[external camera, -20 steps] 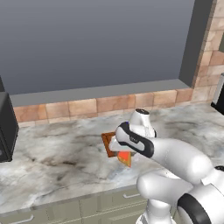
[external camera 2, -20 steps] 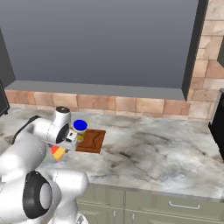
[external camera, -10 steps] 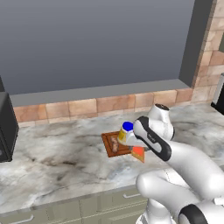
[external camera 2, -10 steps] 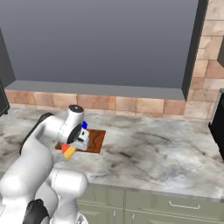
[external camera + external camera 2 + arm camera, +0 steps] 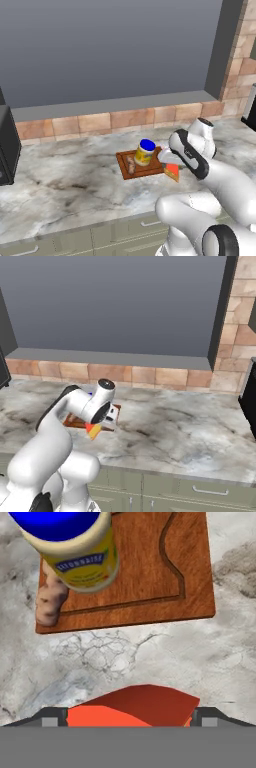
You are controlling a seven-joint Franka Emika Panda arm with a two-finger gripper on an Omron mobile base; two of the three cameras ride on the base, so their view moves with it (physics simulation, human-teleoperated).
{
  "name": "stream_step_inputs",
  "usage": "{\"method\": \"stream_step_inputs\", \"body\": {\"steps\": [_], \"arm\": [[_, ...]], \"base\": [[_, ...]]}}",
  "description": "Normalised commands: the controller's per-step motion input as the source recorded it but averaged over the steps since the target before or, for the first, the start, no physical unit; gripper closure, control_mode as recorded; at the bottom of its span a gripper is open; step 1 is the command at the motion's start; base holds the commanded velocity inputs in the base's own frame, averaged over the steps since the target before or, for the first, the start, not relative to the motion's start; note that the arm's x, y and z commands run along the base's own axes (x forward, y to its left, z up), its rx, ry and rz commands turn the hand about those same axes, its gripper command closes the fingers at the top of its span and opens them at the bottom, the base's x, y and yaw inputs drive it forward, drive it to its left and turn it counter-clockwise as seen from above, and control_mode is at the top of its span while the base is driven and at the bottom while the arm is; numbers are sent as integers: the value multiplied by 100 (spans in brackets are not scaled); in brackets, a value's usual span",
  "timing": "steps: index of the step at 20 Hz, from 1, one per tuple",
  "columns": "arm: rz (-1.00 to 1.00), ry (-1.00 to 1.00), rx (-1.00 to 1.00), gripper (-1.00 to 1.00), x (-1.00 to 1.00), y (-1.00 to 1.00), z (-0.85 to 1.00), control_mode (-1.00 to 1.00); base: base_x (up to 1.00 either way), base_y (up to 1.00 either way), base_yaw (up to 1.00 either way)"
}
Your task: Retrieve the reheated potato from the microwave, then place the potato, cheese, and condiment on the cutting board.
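Note:
The dark reddish-brown cutting board [image 5: 150, 169] [image 5: 145, 567] lies on the marble counter. On it stand the condiment [image 5: 144, 152] [image 5: 75, 547], a jar with a blue lid, and beside it the lumpy brown potato [image 5: 131, 163] [image 5: 50, 602]. My gripper [image 5: 169, 165] [image 5: 102, 421] [image 5: 129, 716] hovers just off the board's near right corner, shut on the cheese [image 5: 172, 173] [image 5: 93, 430] [image 5: 135, 709], an orange-red wedge with yellow sides. The cheese hangs over bare counter, not over the board. Whether the black appliance [image 5: 7, 145] at the left edge is the microwave, I cannot tell.
A brick backsplash and a grey window ledge [image 5: 115, 104] run behind the counter. Another dark appliance [image 5: 250, 401] stands at the far right. Bare marble [image 5: 185, 426] stretches to the right of the board, and the counter's front edge [image 5: 75, 222] runs above drawers.
My arm has swung to the right with the cheese in the gripper, uncovering the jar and the board. Board, jar and potato have stayed put.

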Motion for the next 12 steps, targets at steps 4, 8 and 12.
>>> {"method": "stream_step_inputs", "body": {"steps": [4, 8, 12], "arm": [[1, 0, 3, 100, 47, -43, 0, -100], [2, 0, 3, 100, 53, -25, 0, -100], [3, 0, 8, 100, 55, -12, 3, -100]], "base": [[0, 0, 0], [0, 0, 0], [0, 0, 0]]}}
